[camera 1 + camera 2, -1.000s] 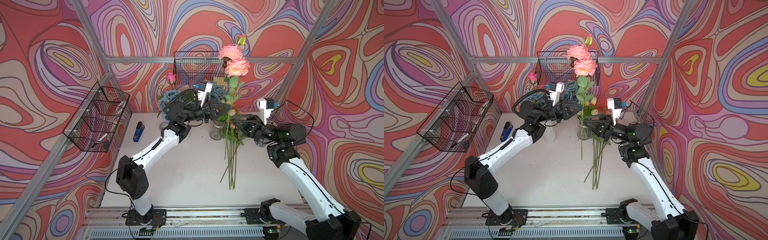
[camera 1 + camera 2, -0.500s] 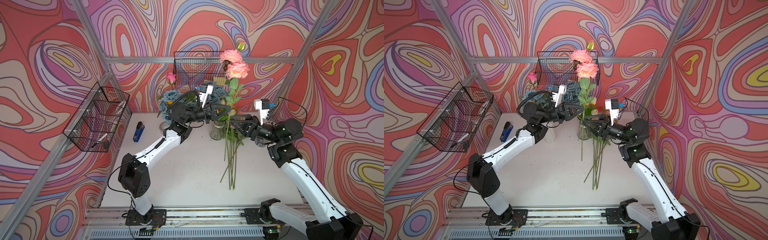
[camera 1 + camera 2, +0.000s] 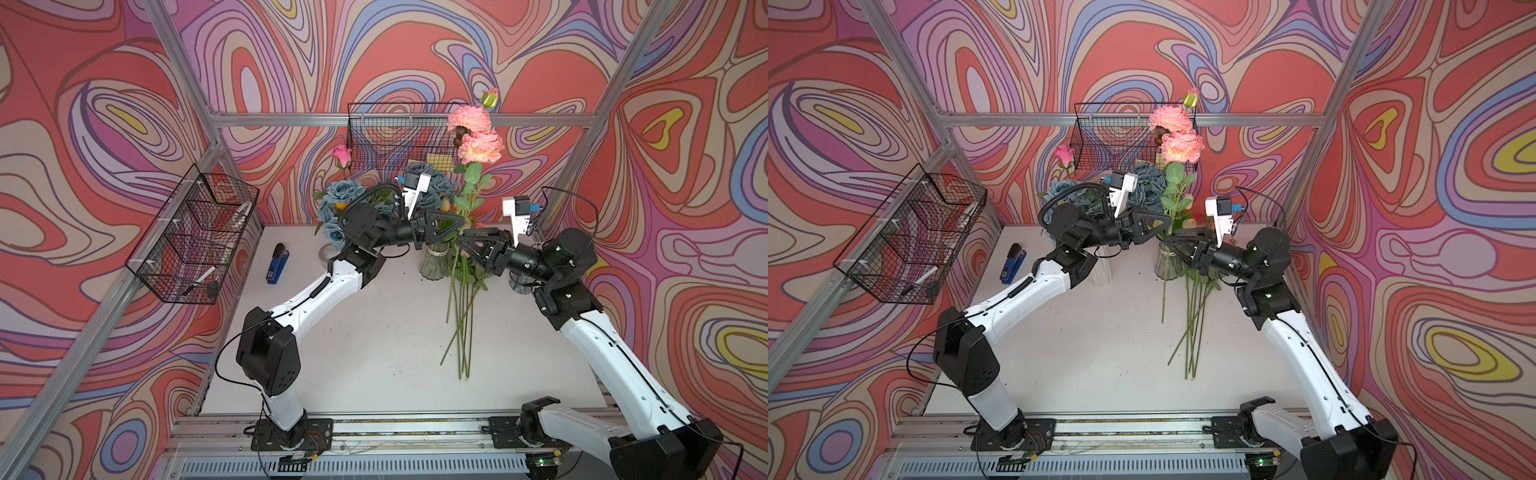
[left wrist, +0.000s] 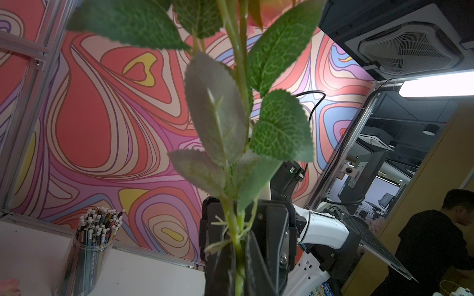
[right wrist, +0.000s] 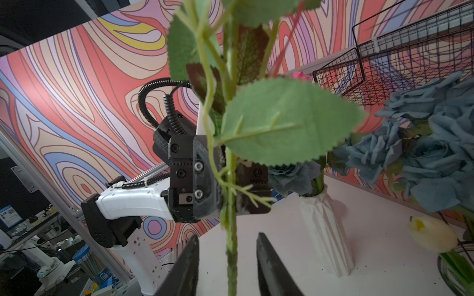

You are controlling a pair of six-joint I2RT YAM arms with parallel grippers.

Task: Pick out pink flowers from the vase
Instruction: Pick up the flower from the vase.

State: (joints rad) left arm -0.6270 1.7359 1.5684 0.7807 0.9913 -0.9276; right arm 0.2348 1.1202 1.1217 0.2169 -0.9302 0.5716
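Pink flowers [image 3: 478, 146], white tabletop [image 3: 374, 332], swirl-patterned walls [image 3: 104, 124]

pink flowers [image 3: 480, 147] held by left pincer [image 3: 460, 226]; right pincer [image 5: 227, 237] moved in, jaws now astride stem [image 5: 231, 225]

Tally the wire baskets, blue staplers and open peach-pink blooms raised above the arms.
Wire baskets: 2
Blue stapler: 1
Open peach-pink blooms: 2
Total: 5
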